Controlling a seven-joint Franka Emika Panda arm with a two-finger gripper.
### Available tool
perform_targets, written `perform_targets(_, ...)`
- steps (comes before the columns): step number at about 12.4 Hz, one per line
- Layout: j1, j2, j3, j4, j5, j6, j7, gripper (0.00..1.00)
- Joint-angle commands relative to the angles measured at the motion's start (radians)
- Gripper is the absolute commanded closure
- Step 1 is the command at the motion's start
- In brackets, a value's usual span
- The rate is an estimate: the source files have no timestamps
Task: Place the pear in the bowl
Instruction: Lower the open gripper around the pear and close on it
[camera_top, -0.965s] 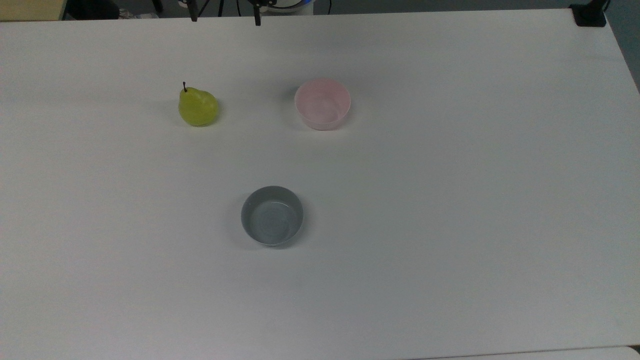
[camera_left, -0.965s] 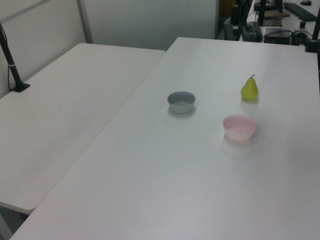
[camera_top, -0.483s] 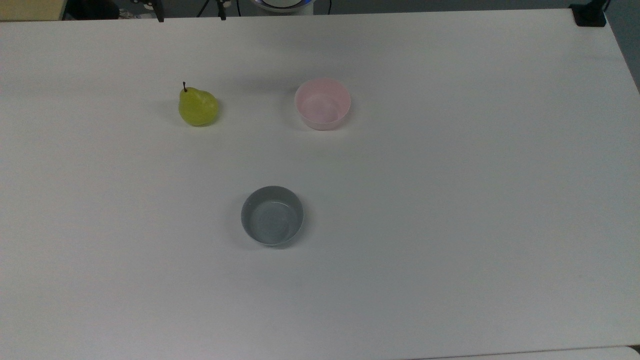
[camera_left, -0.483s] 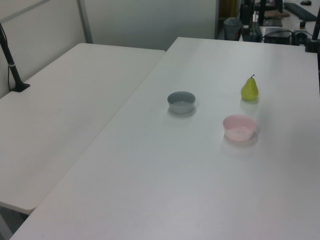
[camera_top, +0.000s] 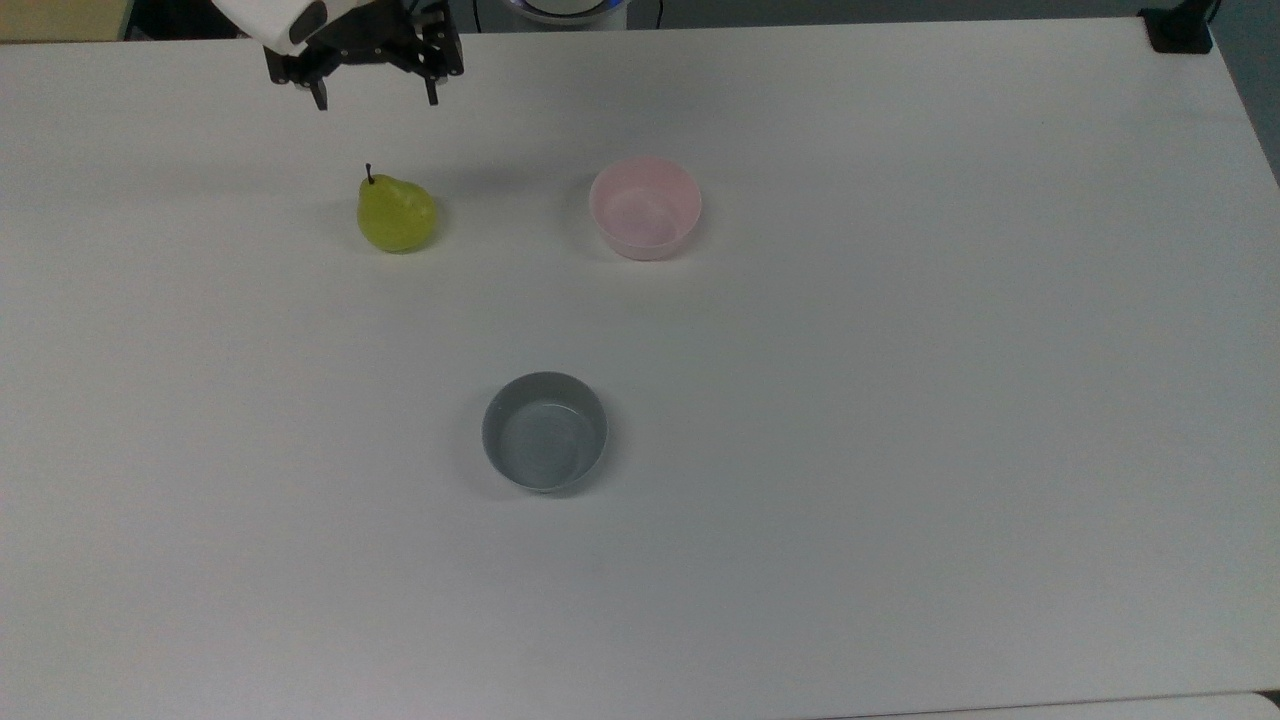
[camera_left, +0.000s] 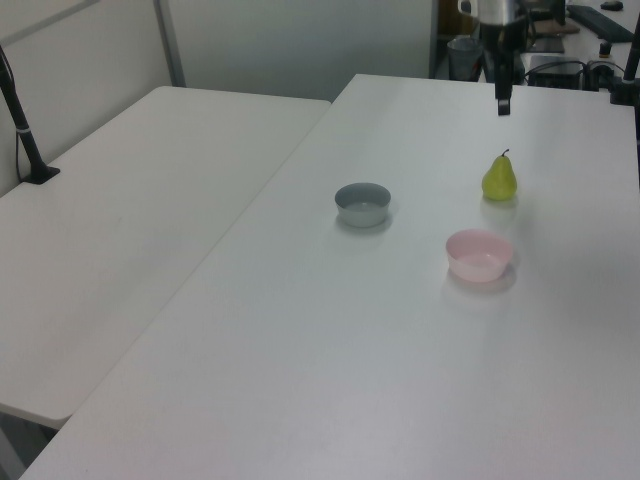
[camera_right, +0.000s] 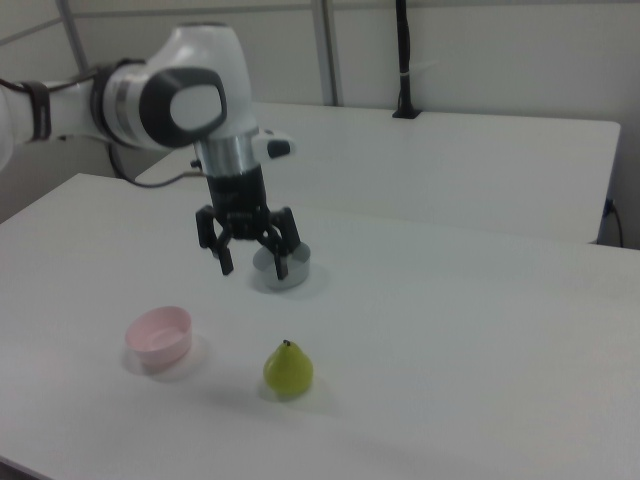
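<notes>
The white table (camera_top: 900, 400) takes up nearly the whole top view, and a second white table (camera_left: 130, 230) joins it along the left view's left side. My arm (camera_right: 150, 100) comes in from the upper left of the right view, white with a grey joint cap, and bends down to the black hand. My gripper (camera_top: 377, 98) hangs in the air in the upper left of the top view, near the table's far edge; in the right view it (camera_right: 254, 265) sits left of centre, and in the left view (camera_left: 503, 105) near the top right. My two fingers are spread wide apart and hold nothing.

The grey bowl (camera_top: 545, 431) stands a little below and left of the centre of the top view, well apart from the other things. The bowl (camera_top: 645, 207), pale pink, stands above it in the upper middle, upright with nothing in it. The pear (camera_top: 396, 213) stands on the table to the top view's left of the pink bowl, stem up, apart from it and below my gripper in the frame. In the right view the pear (camera_right: 288, 369) is at lower centre, with the pink bowl (camera_right: 159, 337) to its left.
</notes>
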Motion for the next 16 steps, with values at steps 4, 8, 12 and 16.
perform_targets(4, -0.023, 0.013, 0.005, -0.197, -0.054, 0.191, -0.024, 0.00)
perform_targets(8, -0.052, 0.109, 0.005, -0.197, -0.085, 0.260, -0.024, 0.00)
perform_targets(12, -0.052, 0.185, 0.005, -0.192, -0.088, 0.283, -0.024, 0.00)
perform_targets(16, -0.050, 0.214, 0.007, -0.192, -0.088, 0.333, -0.012, 0.00)
